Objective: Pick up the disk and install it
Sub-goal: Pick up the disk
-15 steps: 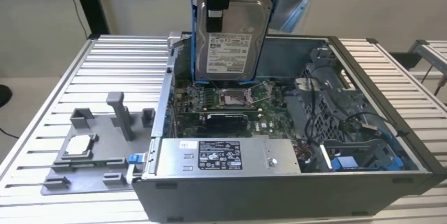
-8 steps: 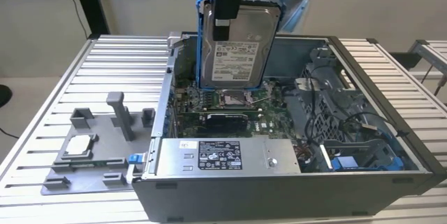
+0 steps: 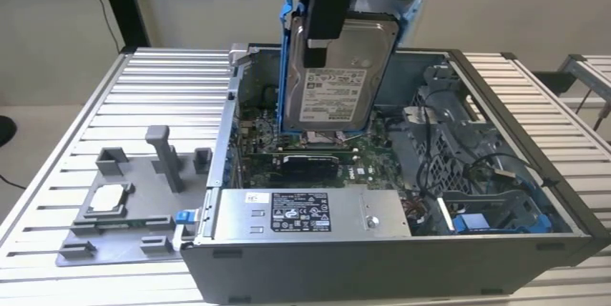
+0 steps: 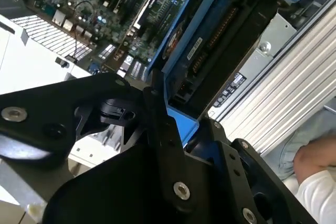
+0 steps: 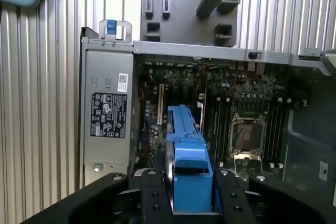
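Pincer state: the black two-fingered pincer [image 5: 190, 195] is clamped on the flat rectangular silver disk [image 3: 339, 77] with a white label and a bright blue plastic carrier. In the first wrist view one finger is seen on each side of the blue frame. The grip is taken at the disk's upper end.

Relation noted: the disk hangs straight down from the pincer, long axis upright, label face turned toward the exterior camera. It is not seen touching anything below.

Beneath its lower edge the green motherboard [image 3: 256, 141] is seen inside the open grey computer case [image 3: 534, 156]; the disk is thus held over the case's middle. Toward the exterior view's right, well apart from the disk, a compartment with a blue part [image 3: 473, 221] is seen; it is judged a likely drive bay. The large silver box with a black-and-white label [image 3: 300, 213] lies along the case's near wall. Farther off, on the ribbed aluminium worktop [image 3: 162, 84], a grey fixture plate [image 3: 124, 234] is seen.
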{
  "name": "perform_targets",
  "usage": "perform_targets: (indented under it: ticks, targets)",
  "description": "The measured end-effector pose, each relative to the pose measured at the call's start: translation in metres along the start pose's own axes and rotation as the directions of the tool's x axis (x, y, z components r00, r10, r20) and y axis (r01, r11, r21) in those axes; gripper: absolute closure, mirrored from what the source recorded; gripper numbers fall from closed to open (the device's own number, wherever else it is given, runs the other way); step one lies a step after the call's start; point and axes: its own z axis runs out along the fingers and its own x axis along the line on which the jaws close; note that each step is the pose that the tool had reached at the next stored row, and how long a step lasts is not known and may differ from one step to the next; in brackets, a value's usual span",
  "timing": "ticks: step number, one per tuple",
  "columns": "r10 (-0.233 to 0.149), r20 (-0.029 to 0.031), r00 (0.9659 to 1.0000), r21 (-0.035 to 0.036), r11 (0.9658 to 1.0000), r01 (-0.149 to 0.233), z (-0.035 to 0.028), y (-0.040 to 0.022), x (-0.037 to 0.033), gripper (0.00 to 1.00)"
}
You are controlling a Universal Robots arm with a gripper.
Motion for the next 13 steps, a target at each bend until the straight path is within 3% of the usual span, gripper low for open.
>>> perform_targets:
  ticks: [8, 13]
  targets:
    - [0.002, 0.0014, 1.0000, 0.0007, 1.0000, -0.002, -0.0001, -0.0082, 0.0123, 1.00]
    - [0.001, 0.0014, 1.0000, 0.0140, 0.9999, -0.001, 0.0013, -0.0142, 0.0174, 1.00]
